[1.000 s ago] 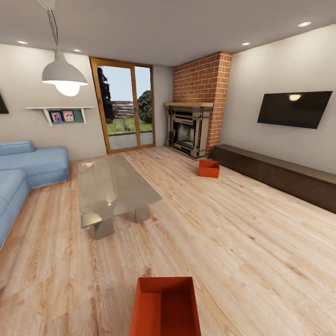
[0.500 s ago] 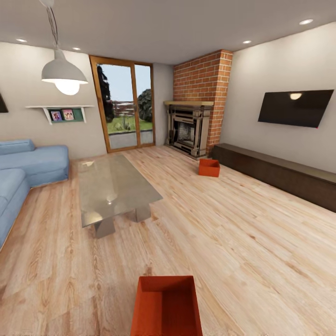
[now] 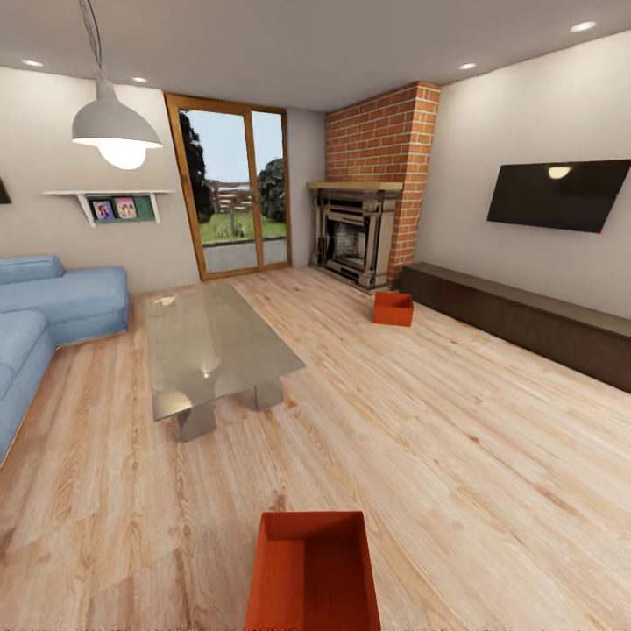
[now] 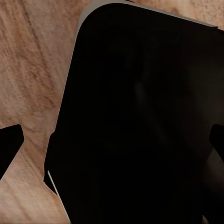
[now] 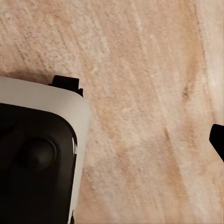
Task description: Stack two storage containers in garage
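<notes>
I am in the living room, on light wood-plank flooring. One orange-red storage container (image 3: 311,570) sits on the planks right in front of me, at the head view's lower edge, open side up and empty. The other storage container (image 3: 393,308) stands far ahead by the red-brick fireplace (image 3: 355,241). In the left wrist view my left gripper (image 4: 112,142) is open, its dark fingertips (image 4: 9,144) at the picture's two sides, with my dark base behind. My right gripper (image 5: 112,144) hangs open over bare planks, one fingertip (image 5: 218,140) showing. The garage is out of view.
A glass coffee table (image 3: 210,346) stands ahead to the left, with a blue sofa (image 3: 44,315) beyond it. A long dark low cabinet (image 3: 526,320) runs along the right wall under a TV (image 3: 556,194). Wood-framed glass doors (image 3: 232,197) are at the back.
The whole head view has shifted slightly, so the camera has moved. Both containers stand where they were on the planks.
</notes>
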Controlling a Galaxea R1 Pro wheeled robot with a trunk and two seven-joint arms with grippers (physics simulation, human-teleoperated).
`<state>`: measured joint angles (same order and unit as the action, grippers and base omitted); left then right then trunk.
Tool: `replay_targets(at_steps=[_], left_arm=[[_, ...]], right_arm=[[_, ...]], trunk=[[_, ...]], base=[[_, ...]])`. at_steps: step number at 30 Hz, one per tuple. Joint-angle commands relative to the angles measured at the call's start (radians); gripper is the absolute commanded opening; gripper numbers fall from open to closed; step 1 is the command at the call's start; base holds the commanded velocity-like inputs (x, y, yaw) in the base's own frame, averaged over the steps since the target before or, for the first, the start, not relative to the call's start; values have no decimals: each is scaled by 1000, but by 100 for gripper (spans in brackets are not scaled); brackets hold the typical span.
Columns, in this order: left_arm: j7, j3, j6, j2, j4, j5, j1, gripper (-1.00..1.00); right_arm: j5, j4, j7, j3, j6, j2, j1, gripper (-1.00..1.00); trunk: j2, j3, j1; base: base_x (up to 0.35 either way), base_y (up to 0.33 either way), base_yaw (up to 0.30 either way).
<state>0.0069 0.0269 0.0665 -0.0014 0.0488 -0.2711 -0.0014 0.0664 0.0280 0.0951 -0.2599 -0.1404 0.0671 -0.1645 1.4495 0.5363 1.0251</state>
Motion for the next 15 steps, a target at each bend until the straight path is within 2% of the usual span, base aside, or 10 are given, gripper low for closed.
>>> replay_targets(at_steps=[1,15], left_arm=[[1,2,2,0,0,-2,0,100],[-1,-5,2,8,1,6,0,100]], right_arm=[[7,3,2,-8,-6,-1,-1,100],[1,3,-6,-13,-18,2,-1,100]], trunk=[[0,3,0],[0,25,0]], base=[[0,0,0],[0,0,0]])
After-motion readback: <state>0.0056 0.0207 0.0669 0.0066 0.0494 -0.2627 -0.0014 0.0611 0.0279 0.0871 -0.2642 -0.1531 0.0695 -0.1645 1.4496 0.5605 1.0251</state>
